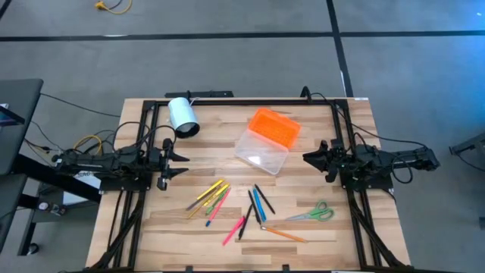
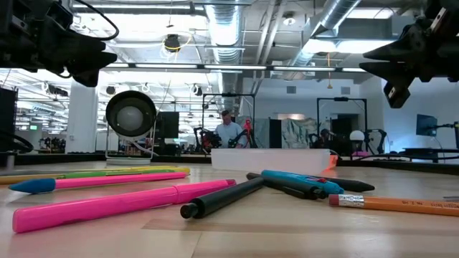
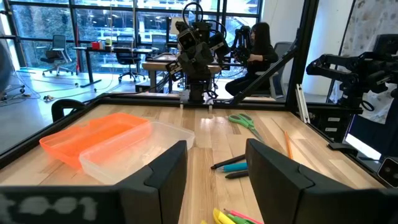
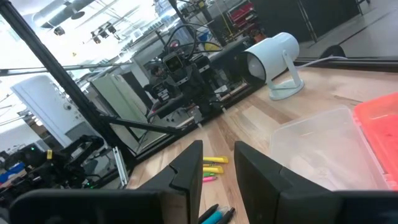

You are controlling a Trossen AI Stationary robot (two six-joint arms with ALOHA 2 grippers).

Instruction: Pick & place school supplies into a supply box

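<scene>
Orange-lidded supply box (image 1: 267,139) between pincers

Wooden counter (image 1: 318,235) has the open supply box (image 1: 267,141), a white cylinder (image 1: 183,117), scattered pens (image 1: 227,203), plus green-handled scissors (image 1: 312,213) near-right.

Supply box (image 1: 267,139): orange lid, clear base. Scissors (image 1: 312,213) green-handled. White cylinder (image 1: 182,116). Pink pen (image 2: 122,203).
</scene>
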